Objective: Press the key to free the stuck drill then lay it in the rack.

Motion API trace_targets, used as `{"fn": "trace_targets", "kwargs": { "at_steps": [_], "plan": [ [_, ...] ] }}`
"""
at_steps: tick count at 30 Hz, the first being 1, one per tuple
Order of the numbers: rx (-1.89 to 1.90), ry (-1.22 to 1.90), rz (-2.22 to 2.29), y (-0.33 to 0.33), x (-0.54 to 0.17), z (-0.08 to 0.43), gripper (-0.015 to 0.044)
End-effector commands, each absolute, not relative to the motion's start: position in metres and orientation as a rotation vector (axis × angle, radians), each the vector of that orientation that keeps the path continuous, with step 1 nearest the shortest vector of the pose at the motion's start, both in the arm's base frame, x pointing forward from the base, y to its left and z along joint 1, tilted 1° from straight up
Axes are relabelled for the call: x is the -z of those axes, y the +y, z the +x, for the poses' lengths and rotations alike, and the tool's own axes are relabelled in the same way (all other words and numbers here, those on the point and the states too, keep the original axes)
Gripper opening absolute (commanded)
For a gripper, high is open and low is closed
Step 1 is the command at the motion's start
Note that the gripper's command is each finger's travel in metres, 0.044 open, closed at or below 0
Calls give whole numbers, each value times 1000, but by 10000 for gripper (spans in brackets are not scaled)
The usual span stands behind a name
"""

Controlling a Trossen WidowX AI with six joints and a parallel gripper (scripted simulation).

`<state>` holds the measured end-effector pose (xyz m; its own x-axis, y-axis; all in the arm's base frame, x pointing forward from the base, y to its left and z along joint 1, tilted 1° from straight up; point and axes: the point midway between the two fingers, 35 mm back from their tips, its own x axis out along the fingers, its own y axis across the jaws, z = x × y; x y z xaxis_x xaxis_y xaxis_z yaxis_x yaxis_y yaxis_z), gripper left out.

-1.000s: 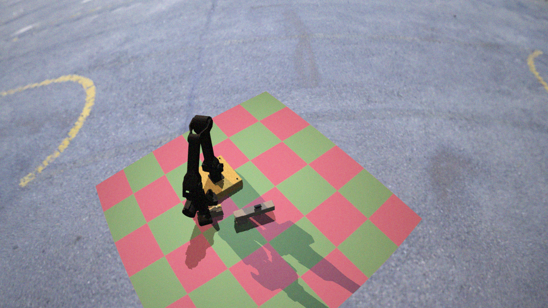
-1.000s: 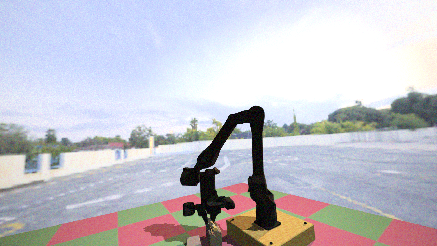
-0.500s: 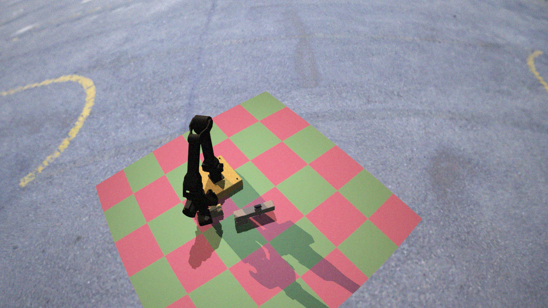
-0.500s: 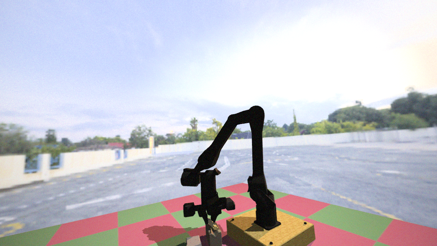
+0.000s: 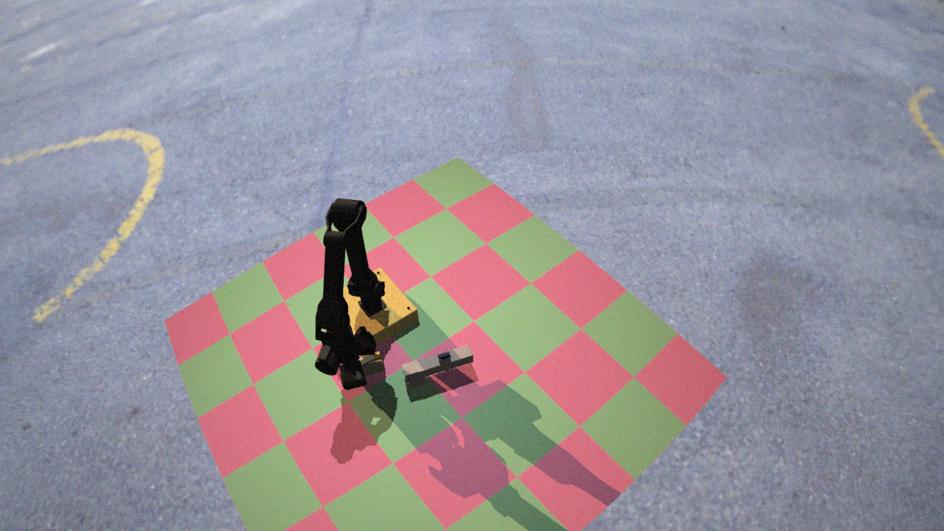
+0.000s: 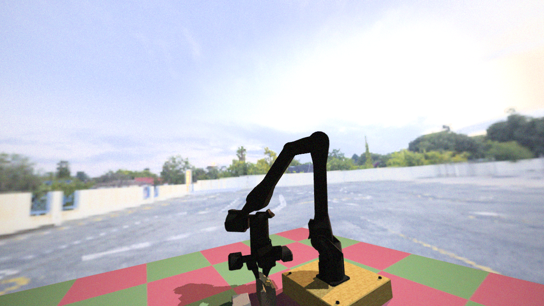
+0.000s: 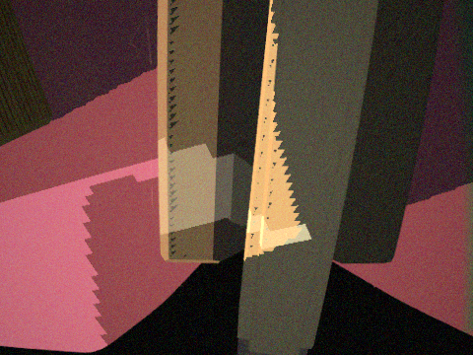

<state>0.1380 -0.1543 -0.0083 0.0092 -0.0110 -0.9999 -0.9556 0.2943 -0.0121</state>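
Observation:
My gripper (image 6: 262, 274) (image 7: 256, 251) points down, shut on a long grey-tan bar, which I take for the drill (image 7: 291, 291). It holds the drill over the grooved grey block, apparently the rack (image 5: 375, 366) (image 6: 270, 297) (image 7: 189, 197); in the wrist view the drill runs lengthwise between the rack's two walls. I cannot tell whether it rests in the groove. In the top view the arm hides the fingertips. A long grey block (image 5: 422, 367) (image 6: 240, 299) stands beside the rack, with a small black piece, probably the key (image 5: 444, 356), on its top.
The arm's wooden base (image 5: 396, 307) (image 6: 365, 279) stands close behind the rack. The pink and green checkered mat (image 5: 547, 343) (image 6: 182, 266) lies under everything, with the arm's shadows across it.

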Motion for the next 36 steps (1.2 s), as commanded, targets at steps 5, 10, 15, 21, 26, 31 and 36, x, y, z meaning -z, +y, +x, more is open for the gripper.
{"fn": "trace_targets", "kwargs": {
  "at_steps": [5,10,15,21,26,31,36],
  "plan": [
    [-987,1317,-985,-148,12,140,0],
    [-987,1316,-985,-147,12,140,0],
    [-986,1316,-985,-147,11,140,0],
    [-973,1342,-997,-154,8,138,79],
    [-973,1342,-997,-154,8,138,210],
    [-973,1342,-997,-154,8,138,341],
    [-975,1339,-995,-154,6,138,440]
  ]
}}
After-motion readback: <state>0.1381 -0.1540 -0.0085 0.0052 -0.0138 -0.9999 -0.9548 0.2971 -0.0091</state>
